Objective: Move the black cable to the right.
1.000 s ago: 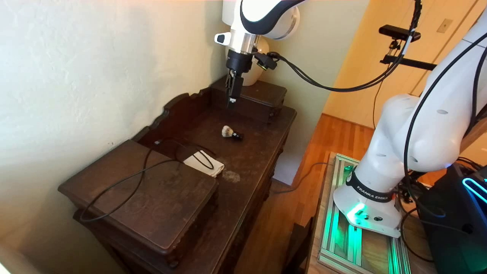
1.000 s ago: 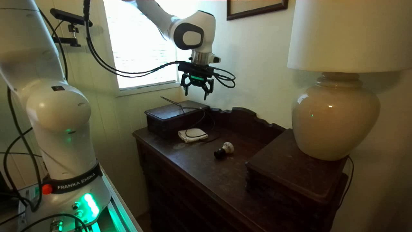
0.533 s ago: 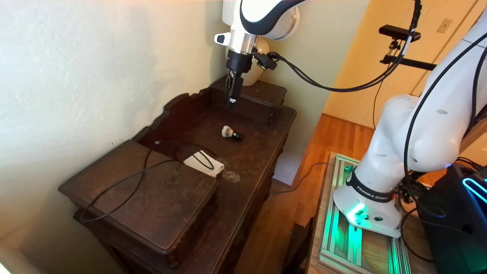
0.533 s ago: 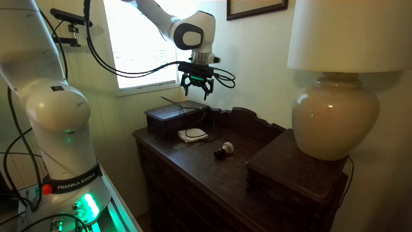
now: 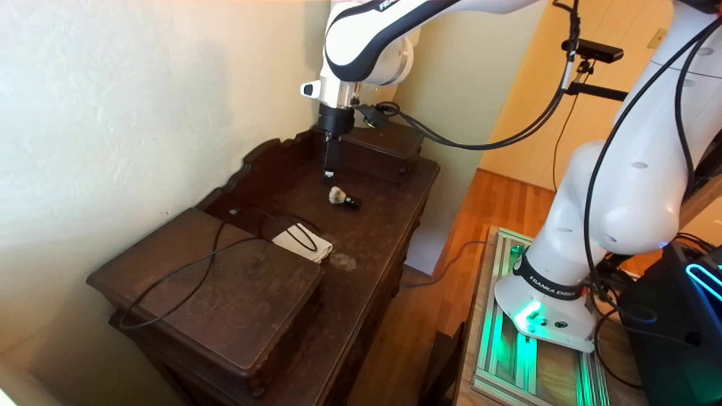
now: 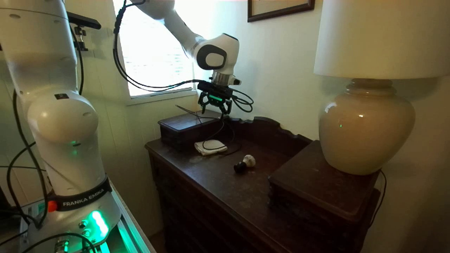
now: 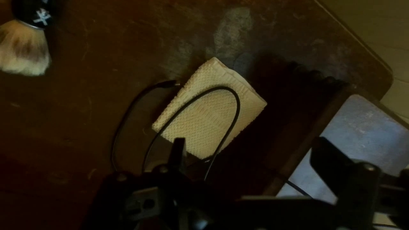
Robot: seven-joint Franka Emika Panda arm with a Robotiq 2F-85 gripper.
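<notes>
The black cable lies in loops over the raised box at one end of the dresser and across a folded cream cloth. In the wrist view a loop of the cable curves over the cloth, and its plug end lies beside the cloth. My gripper is open and empty, above the dresser and apart from the cable. In the wrist view the gripper has its fingers wide apart, with dark box side and cable below. Part of the cable is hidden behind the gripper there.
A shaving brush lies on the dresser top. The raised box stands at one end, and another raised box with a large lamp at the other. A carved back rail runs along the wall.
Within the last half second my arm and gripper have moved lower, toward the dresser top. The gripper has stayed open. The cable, cloth and brush have not moved.
</notes>
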